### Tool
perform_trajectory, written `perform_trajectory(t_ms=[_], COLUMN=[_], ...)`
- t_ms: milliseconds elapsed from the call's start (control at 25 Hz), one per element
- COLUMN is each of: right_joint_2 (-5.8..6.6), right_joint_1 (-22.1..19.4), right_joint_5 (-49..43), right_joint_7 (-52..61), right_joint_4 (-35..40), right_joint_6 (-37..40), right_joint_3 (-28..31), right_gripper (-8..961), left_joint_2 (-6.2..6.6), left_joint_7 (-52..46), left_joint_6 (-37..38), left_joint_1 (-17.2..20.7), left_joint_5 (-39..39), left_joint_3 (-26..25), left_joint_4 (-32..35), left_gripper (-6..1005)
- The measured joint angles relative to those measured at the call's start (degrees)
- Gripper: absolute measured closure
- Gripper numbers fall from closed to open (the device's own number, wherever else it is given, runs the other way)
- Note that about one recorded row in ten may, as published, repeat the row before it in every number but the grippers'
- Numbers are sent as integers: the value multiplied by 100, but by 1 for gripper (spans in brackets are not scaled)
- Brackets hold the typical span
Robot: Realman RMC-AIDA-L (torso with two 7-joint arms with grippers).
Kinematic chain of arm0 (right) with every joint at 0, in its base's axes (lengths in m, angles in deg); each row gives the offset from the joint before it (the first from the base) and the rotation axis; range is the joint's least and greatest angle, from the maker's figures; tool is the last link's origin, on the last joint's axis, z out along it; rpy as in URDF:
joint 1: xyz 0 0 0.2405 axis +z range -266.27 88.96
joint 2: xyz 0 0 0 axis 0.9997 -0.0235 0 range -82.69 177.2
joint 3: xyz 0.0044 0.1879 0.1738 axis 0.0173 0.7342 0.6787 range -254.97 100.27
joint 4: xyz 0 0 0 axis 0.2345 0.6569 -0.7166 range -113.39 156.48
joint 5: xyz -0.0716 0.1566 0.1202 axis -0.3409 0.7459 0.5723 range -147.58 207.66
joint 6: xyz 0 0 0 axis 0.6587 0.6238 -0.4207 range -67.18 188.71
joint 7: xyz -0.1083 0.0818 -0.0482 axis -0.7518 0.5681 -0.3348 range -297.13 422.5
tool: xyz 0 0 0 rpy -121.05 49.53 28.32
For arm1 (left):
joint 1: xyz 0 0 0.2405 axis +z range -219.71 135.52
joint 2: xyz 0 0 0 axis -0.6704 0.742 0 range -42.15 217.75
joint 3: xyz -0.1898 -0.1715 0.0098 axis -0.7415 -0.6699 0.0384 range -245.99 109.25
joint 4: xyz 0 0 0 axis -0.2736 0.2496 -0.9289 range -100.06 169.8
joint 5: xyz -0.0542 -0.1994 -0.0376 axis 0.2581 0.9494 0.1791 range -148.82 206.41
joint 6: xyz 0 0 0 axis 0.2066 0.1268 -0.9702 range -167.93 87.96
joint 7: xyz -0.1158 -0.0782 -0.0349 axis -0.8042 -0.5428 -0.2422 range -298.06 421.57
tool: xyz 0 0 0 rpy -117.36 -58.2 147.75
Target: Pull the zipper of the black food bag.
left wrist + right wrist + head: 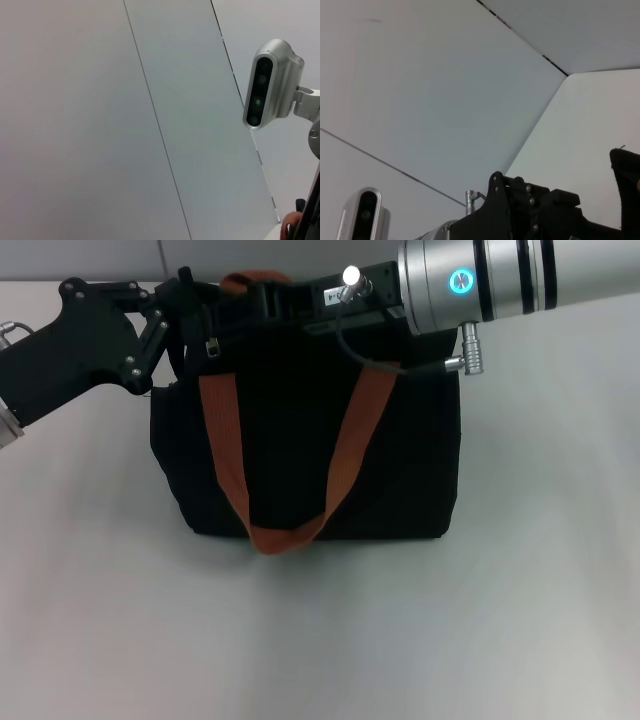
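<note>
**Inspector:** Bag (400, 460) stands upright on the table (540, 620), broad face toward the robot, one orange strap (225, 465) looped down the front. Location of the zipper?

**Assistant:** Along the top edge. The silver pull (212, 345) hangs at the bag's left end, just beside the left gripper (182, 302).

**Inspector:** Condition of that gripper?

**Assistant:** Its black fingers reach over the left top corner. They look closed rather than spread, but whether they are clamped on anything, I cannot tell; black on black hides the tips.

**Inspector:** Right gripper (268, 295)?

**Assistant:** It lies across the top edge from the right, reaching past the rear strap to the pull. Its fingers are hidden as well; cannot tell.

**Inspector:** Wrist views?

**Assistant:** Wall panels, the other arm's hardware and a sliver of the bag only. Neither shows the zipper.

**Inspector:** Governing relation?

**Assistant:** The track runs side to side along the top. With the pull at the left end, travel would likely go rightward. The right gripper is plainly nearer the pull; the left looks placed to steady the bag.
</note>
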Motion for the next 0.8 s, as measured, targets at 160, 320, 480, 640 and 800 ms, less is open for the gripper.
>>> perform_trajectory(t_ms=[160, 320, 480, 640, 800], right_joint_2=[0, 0, -3, -8, -9], right_joint_1=[0, 0, 0, 11, 29], right_joint_5=[-2, -3, -3, -3, -3], right_joint_7=[20, 29, 32, 42, 48], right_joint_4=[-16, -23, -26, -29, -34], right_joint_6=[-4, -12, -71, -117, -141], right_joint_3=[-7, -9, -20, -35, -83], right_gripper=[555, 620, 668, 669, 697], left_joint_2=[2, 0, -5, -7, -8], left_joint_7=[0, 0, 0, 1, 1], left_joint_6=[12, 32, 40, 72, 109], left_joint_1=[5, 5, 9, 17, 19], left_joint_5=[0, 0, 0, 0, -1], left_joint_3=[1, 24, 28, 35, 29], left_joint_4=[0, -1, -1, -1, -1], left_gripper=[971, 971, 971, 971, 971])
